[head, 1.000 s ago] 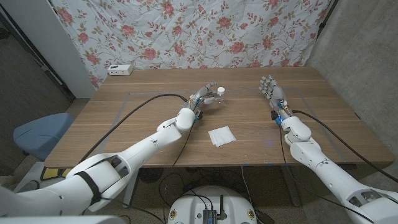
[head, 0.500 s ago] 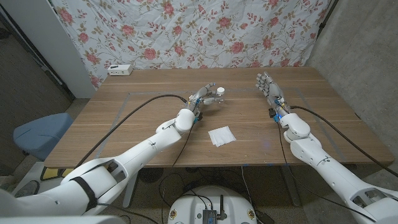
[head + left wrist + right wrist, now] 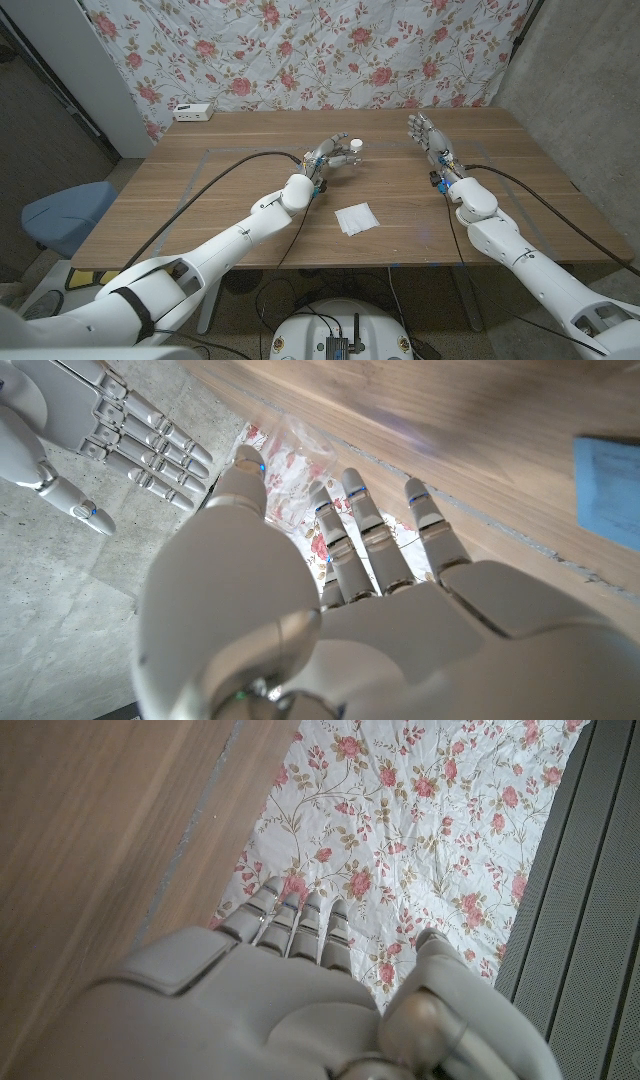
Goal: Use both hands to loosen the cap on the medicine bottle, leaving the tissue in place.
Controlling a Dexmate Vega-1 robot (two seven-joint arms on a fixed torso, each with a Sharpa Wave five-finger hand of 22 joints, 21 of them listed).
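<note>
A small medicine bottle [image 3: 354, 149] with a white cap stands upright past the middle of the table. My left hand [image 3: 329, 156] reaches it from the left, and the bottle sits between its thumb and fingertips; the hold itself is hidden behind the hand [image 3: 330, 610] in the left wrist view. My right hand [image 3: 426, 136] hovers open to the right of the bottle, fingers apart and pointing away from me, well apart from the cap. It also appears in the left wrist view as the right hand [image 3: 100, 430]. A white tissue [image 3: 356, 218] lies flat, nearer to me than the bottle.
A small white box [image 3: 192, 112] sits at the table's far left edge. A flowered cloth [image 3: 300, 50] hangs behind the table. A black cable [image 3: 220, 170] trails along my left arm. A blue chair seat [image 3: 60, 212] stands left of the table.
My right hand has drifted left and slightly farther away, closer to the bottle. My left hand, the bottle and the tissue have stayed put.
</note>
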